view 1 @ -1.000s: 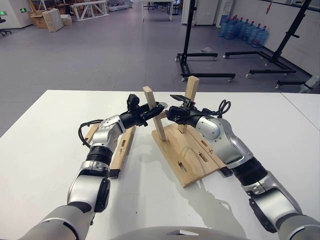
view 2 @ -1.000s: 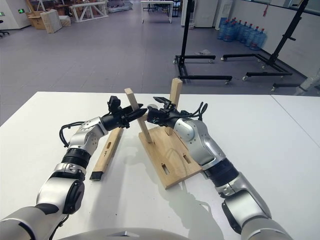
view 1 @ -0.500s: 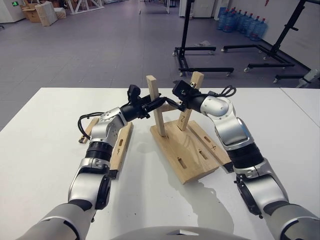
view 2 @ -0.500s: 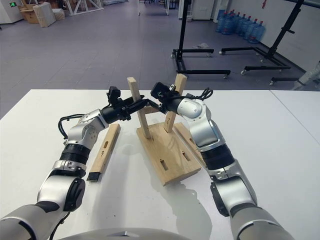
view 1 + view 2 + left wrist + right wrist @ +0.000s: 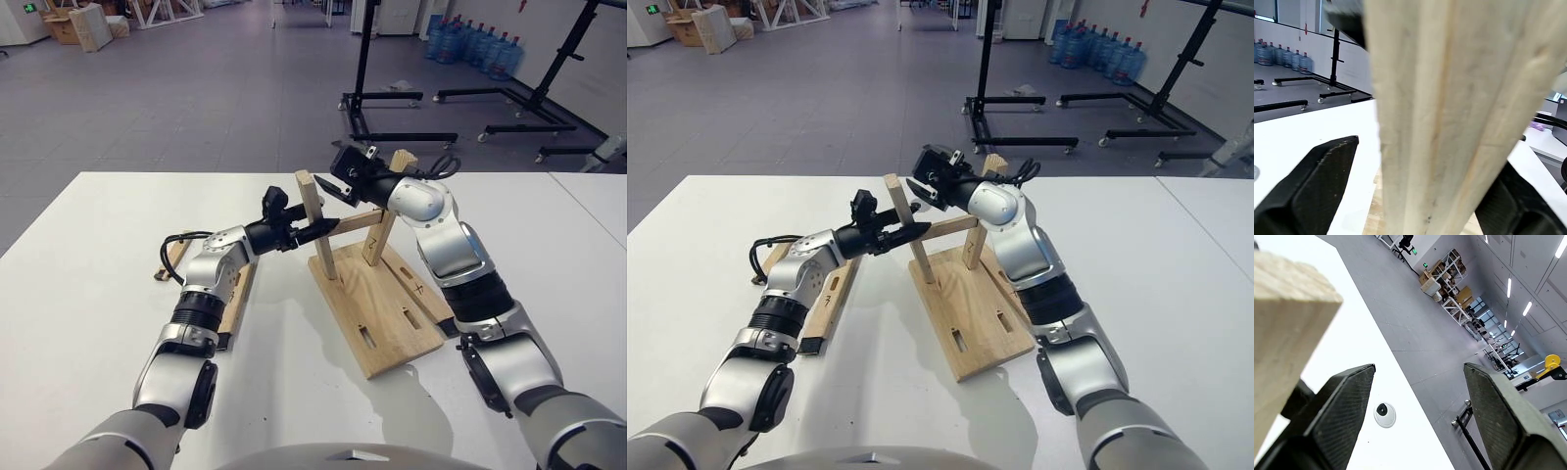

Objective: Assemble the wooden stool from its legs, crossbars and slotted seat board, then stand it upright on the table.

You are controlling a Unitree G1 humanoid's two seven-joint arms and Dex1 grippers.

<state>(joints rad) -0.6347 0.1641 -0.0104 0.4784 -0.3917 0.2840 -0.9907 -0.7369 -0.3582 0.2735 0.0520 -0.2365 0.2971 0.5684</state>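
While left pincer (image 5: 326, 228) releases the leg (image 5: 312, 201) standing in the seat board (image 5: 387, 318) below it, right pincer (image 5: 1419, 368) sits spread at that leg's top. Crossbar (image 5: 358, 219) joint likely being seated; next left pincer draws back from the leg.

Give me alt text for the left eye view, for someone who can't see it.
On a white table, a nearer leg and a farther leg stand in a seat board, joined by a crossbar. The left tool is at the nearer leg, the open right tool beside its top.
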